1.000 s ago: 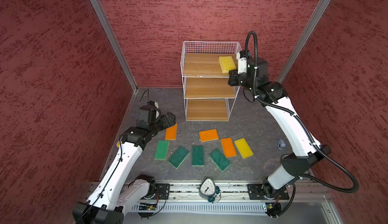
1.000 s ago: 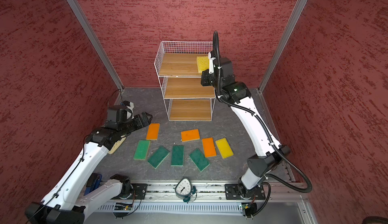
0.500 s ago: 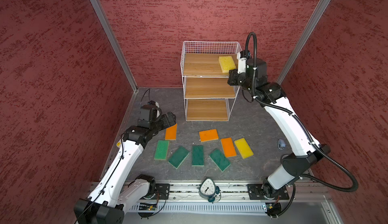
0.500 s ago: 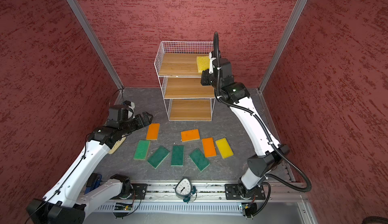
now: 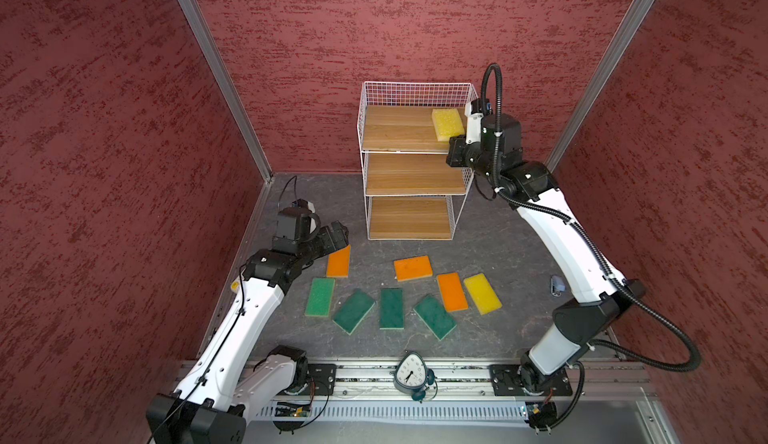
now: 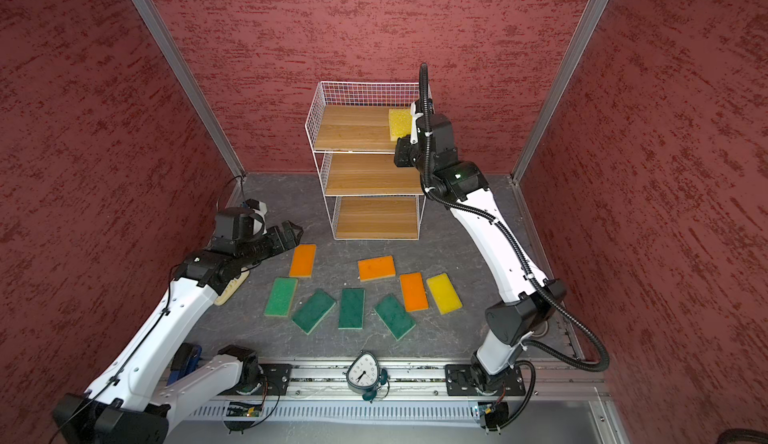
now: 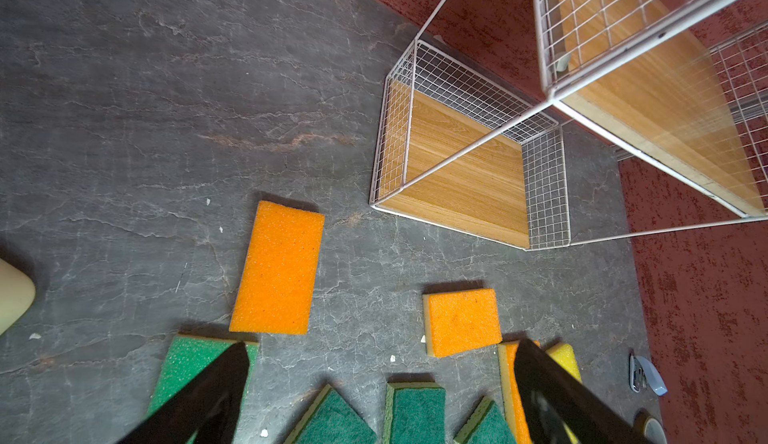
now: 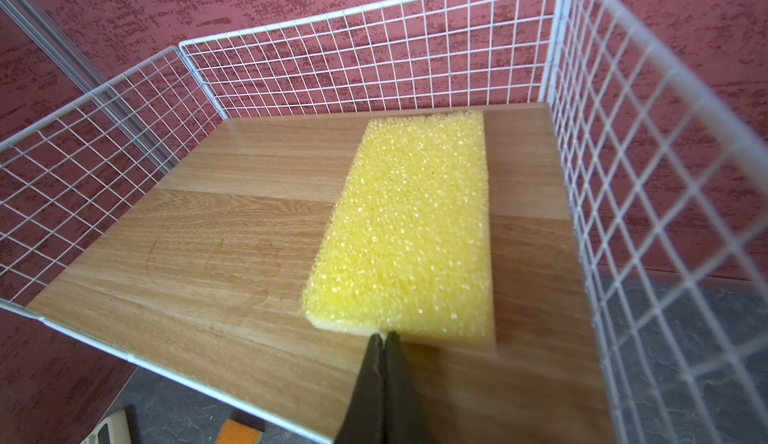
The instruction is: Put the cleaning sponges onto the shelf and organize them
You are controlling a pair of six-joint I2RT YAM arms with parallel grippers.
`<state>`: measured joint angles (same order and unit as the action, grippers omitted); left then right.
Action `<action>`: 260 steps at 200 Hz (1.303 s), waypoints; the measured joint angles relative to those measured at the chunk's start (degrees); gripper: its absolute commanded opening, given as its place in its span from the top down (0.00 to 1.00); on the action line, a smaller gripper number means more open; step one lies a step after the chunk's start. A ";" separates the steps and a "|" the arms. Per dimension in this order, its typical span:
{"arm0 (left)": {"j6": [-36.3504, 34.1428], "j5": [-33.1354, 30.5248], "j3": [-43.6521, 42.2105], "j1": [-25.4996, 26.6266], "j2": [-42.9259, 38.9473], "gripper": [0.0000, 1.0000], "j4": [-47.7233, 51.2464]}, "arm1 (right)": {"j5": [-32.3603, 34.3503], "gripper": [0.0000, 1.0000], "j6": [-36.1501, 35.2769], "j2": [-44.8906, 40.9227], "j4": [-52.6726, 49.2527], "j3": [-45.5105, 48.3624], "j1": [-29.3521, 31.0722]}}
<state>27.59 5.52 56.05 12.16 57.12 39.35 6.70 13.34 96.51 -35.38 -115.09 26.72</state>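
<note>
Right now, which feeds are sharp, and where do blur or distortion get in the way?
Both top views: evenly lit, sharp. Right wrist view: yellow sponge crisp and sparkling, shut right gripper soft, shelf mesh stretched at the edge. Left wrist view: orange sponge sharp with a short shadow, open left gripper a dark silhouette.

Both arms are showing white shells and black joints. A ribbed black hose [image 5: 673, 331] is trailing along the right arm [image 5: 569, 246]; a thin black cable [image 5: 227, 329] is running down the left arm [image 5: 249, 304]. The left pincer [image 7: 382, 346] and right pincer [image 8: 384, 333] are ending in dark tapered fingers [image 7: 208, 392].
</note>
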 measured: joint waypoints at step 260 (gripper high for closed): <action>-4.50 -14.23 2.82 10.88 1.49 0.00 7.89 | 2.69 0.27 -5.25 -25.53 -1.31 18.75 -1.07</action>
<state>23.09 -8.71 58.87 23.05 58.61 47.24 9.39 8.10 70.98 -36.69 -96.33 25.65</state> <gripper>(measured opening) 0.996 0.699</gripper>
